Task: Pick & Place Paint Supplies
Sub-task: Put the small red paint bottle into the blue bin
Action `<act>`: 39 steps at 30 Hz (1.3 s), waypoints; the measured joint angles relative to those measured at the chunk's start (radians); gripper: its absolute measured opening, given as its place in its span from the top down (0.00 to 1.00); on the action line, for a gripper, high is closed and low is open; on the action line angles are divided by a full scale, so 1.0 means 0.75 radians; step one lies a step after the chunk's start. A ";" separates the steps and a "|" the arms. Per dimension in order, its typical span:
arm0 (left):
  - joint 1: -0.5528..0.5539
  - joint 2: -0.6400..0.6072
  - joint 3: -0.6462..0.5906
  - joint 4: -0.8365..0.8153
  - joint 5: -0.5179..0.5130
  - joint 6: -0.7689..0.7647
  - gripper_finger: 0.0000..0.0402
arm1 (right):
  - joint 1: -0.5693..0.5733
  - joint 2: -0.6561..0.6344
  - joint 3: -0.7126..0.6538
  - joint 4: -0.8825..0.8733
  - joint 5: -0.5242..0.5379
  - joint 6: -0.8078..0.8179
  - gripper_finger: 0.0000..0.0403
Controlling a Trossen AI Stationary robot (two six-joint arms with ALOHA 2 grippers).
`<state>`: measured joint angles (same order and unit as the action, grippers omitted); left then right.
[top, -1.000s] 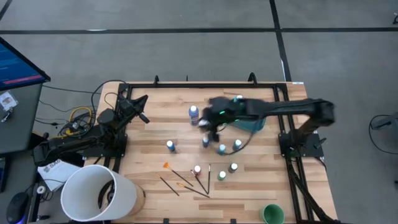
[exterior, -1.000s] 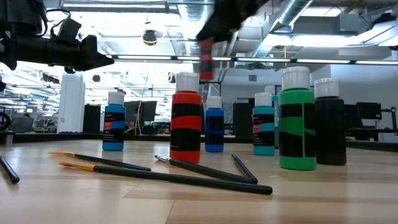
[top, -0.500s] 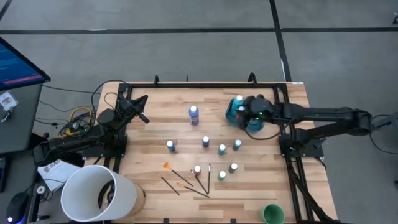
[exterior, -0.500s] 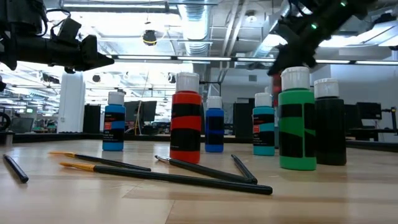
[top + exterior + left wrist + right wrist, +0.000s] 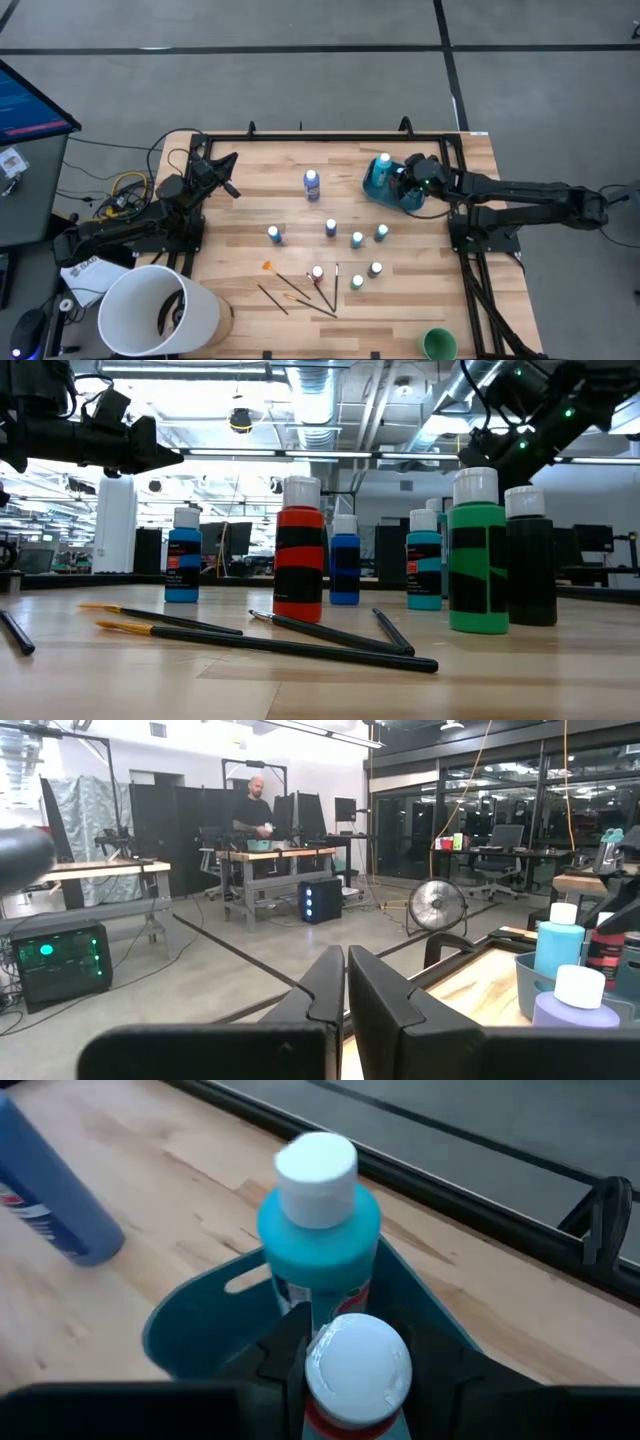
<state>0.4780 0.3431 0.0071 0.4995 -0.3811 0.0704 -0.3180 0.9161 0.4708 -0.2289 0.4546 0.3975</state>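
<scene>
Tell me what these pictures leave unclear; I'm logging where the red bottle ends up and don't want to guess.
- Red bottle in the right gripper: right wrist view shows only its cap and shoulder; its base is cut off, so whether it rests in the teal tub is unknown.
- Tub floor: hidden by the teal bottle.
- High view: right gripper covers the tub.
- Low view: green bottle blocks the tub.
</scene>
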 joint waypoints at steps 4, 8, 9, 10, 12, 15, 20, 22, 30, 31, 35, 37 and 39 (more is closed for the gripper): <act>0.000 0.000 0.000 0.001 0.000 0.000 0.98 | -0.030 0.000 -0.045 0.053 0.000 0.000 0.73; 0.000 0.000 0.000 0.001 0.000 0.001 0.98 | -0.045 0.000 -0.093 0.126 -0.003 -0.005 0.73; 0.000 0.000 0.000 0.001 0.000 0.000 0.98 | -0.049 0.000 -0.104 0.142 -0.007 -0.005 0.73; 0.000 0.000 -0.001 0.002 0.000 0.000 0.98 | -0.052 0.000 -0.113 0.152 -0.009 -0.005 0.73; 0.000 0.000 0.000 0.004 0.000 0.000 0.98 | -0.052 0.008 -0.121 0.151 -0.007 -0.005 0.73; 0.000 0.000 0.000 0.005 0.000 0.000 0.98 | -0.052 0.041 -0.122 0.167 -0.008 -0.005 0.73; 0.000 0.000 0.000 0.006 0.000 0.000 0.98 | -0.051 0.144 -0.122 0.227 -0.010 -0.019 0.73; 0.000 0.000 0.000 0.006 0.000 0.000 0.98 | -0.051 0.180 -0.122 0.239 -0.011 -0.034 0.73; 0.000 0.000 0.000 0.009 0.000 0.000 0.98 | -0.059 0.260 -0.122 0.323 -0.011 -0.062 0.72; 0.000 0.000 0.000 0.010 0.000 0.001 0.98 | -0.060 0.269 -0.122 0.326 -0.011 -0.065 0.72; 0.000 0.000 0.000 0.016 0.000 0.000 0.98 | -0.060 0.305 -0.120 0.353 -0.005 -0.076 0.72; 0.000 0.000 0.000 0.016 0.000 0.000 0.98 | -0.060 0.317 -0.120 0.377 -0.005 -0.086 0.72; 0.000 0.000 0.000 0.017 0.000 0.000 0.98 | -0.060 0.326 -0.120 0.395 -0.006 -0.093 0.72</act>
<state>0.4779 0.3431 0.0069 0.5121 -0.3809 0.0706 -0.3630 1.1608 0.3809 0.0676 0.4503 0.3275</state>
